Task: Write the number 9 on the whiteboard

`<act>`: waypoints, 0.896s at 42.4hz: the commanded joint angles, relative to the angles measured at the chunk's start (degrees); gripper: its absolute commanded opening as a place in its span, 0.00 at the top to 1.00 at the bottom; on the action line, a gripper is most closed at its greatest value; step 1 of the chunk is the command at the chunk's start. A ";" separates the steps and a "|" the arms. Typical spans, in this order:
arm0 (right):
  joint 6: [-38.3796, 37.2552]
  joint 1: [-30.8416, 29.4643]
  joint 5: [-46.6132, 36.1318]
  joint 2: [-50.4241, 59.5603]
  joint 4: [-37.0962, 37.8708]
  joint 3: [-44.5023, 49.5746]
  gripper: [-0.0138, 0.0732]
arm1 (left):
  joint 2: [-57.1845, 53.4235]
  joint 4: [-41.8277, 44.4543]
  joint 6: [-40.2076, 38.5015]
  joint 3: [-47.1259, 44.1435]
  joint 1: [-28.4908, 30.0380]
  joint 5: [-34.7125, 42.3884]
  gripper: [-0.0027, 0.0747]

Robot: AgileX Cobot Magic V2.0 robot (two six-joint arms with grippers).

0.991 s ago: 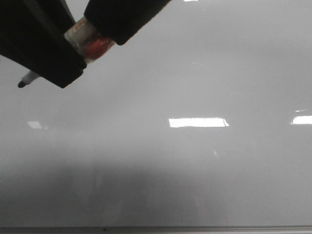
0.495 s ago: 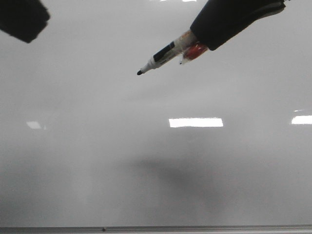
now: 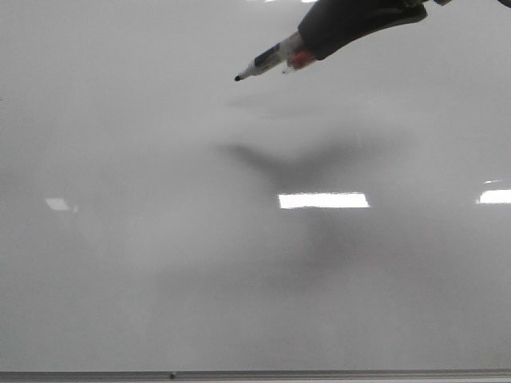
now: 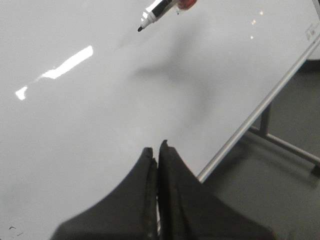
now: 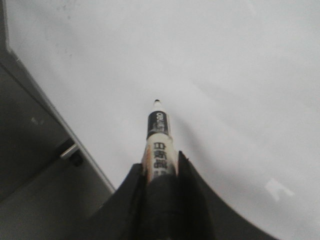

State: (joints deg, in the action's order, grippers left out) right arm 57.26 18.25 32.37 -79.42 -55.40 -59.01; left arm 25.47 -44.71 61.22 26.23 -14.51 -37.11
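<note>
Over the whiteboard (image 3: 160,263), front view: one marker (image 3: 267,61), one gripper visible, the right gripper (image 3: 307,48), coming in from the upper right corner, clamped on the marker barrel. Marker tip points left and slightly down, hanging above the board's upper middle; its soft shadow lies on the board below and apart from the tip, so tip looks off the surface, though contact can't be fully confirmed. Board count: one, with only a small thin black mark visible on it, at the lower left of the left wrist view, so no number 9 drawn. Several bright light reflections on the gloss in the front view: a big one at centre right, one at the right edge, a small faint one at left, more at the top edge. One thin grey edge strip (image 3: 255,374) along the near side. Left wrist view adds what front lacks: the left gripper (image 4: 157,165), fingers pressed together with nothing between them, hovering over the whiteboard (image 4: 75,140) well apart from the marker (image 4: 155,11); also the board's metal edge and a frame leg (image 4: 280,140) past it over a dark floor. Right wrist view: the marker (image 5: 158,137) seated between the two fingers of the right gripper (image 5: 160,172), black band and printed label readable as print only, tip aimed at the whiteboard (image 5: 225,75).
</note>
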 commanded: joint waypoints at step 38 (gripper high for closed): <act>0.19 -0.81 -4.72 -12.20 -4.58 -8.93 0.91 | -3.38 -3.16 -0.72 0.07 0.12 4.82 0.99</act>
State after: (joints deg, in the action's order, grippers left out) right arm 57.37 20.12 32.43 -95.63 -59.14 -67.40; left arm 21.70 -45.33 61.22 24.70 -14.51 -35.38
